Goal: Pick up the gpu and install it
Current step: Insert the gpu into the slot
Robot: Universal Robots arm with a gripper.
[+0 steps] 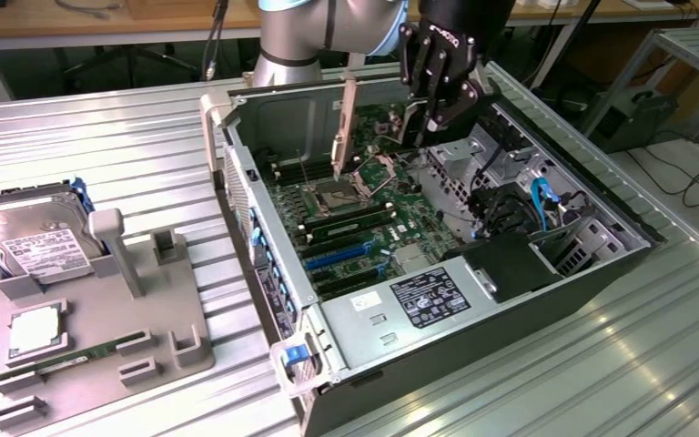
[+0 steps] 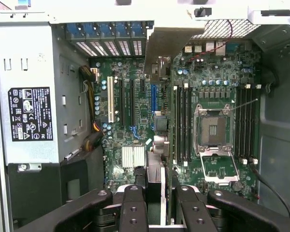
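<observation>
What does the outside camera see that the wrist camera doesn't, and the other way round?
Exterior view: hard drive and RAM stick on the gray holder, beside the case. Wrist view: the gpu clamped edge-on in the end effector. Both: motherboard, CPU socket, labelled power supply.

Exterior view: high, oblique, set back, looking down on the open black-and-silver computer case [image 1: 447,273] and the ribbed metal table [image 1: 119,155]. Wrist view: close, straight down into the case onto the green motherboard [image 2: 217,72]. Both share the motherboard [image 1: 362,209].
</observation>
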